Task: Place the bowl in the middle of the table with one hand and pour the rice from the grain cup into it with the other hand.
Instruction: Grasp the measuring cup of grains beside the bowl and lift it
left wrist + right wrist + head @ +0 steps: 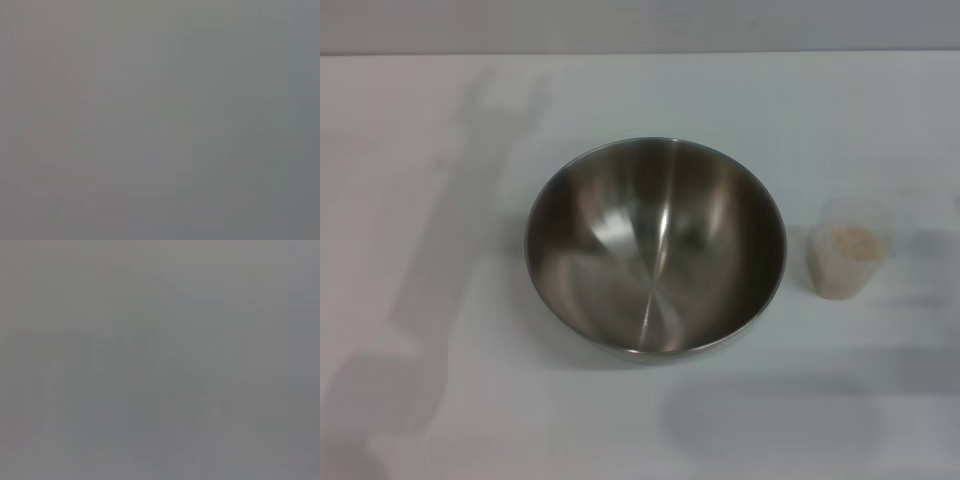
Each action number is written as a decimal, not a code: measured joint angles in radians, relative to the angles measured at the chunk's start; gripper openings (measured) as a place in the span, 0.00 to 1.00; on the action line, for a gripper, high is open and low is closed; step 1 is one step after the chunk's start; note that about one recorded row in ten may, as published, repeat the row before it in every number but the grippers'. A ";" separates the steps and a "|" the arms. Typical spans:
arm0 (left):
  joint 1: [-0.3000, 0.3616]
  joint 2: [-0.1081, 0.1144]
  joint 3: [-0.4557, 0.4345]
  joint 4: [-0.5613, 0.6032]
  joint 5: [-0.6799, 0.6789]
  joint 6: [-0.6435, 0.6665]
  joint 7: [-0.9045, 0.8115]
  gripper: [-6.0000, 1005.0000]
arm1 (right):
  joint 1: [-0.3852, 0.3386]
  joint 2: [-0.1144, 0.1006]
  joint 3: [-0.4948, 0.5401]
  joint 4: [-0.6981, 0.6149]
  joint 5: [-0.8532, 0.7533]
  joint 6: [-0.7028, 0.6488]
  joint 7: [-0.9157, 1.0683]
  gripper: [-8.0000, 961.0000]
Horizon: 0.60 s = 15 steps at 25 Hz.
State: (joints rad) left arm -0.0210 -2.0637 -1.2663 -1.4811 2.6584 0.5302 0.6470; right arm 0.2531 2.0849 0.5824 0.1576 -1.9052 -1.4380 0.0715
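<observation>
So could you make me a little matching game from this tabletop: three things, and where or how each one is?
Things:
1. bowl
2. grain cup
3. rice

Descriptions:
A. inside the frosted plastic container
B. standing upright on the robot's right side
C. shiny, empty, near the middle of the table

Pairs: 1-C, 2-B, 3-A. Neither tool is in view.

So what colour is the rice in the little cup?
Pale beige rice, clearest in the head view.

A plain grey wall [640, 25] runs behind, evenly lit.
</observation>
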 joint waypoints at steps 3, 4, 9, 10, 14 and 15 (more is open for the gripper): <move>0.024 -0.001 0.033 0.136 0.011 0.222 -0.015 0.83 | -0.046 0.001 -0.088 -0.006 0.000 -0.071 -0.006 0.88; 0.030 -0.001 0.041 0.185 0.011 0.279 -0.027 0.83 | -0.046 0.001 -0.088 -0.006 0.000 -0.071 -0.006 0.87; 0.042 -0.005 0.058 0.443 0.006 0.500 -0.180 0.83 | -0.129 0.002 -0.193 -0.008 -0.001 -0.162 -0.010 0.87; 0.042 -0.005 0.058 0.443 0.006 0.500 -0.180 0.83 | -0.129 0.002 -0.193 -0.008 -0.001 -0.162 -0.010 0.87; 0.024 -0.003 0.056 0.663 0.006 0.667 -0.402 0.83 | -0.194 0.004 -0.252 -0.003 -0.001 -0.201 -0.010 0.88; -0.002 -0.005 0.050 0.788 0.006 0.738 -0.492 0.83 | -0.203 0.005 -0.265 -0.003 -0.001 -0.203 -0.010 0.87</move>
State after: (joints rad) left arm -0.0226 -2.0683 -1.2161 -0.6927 2.6648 1.2681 0.1550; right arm 0.0503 2.0894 0.3178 0.1548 -1.9067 -1.6412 0.0611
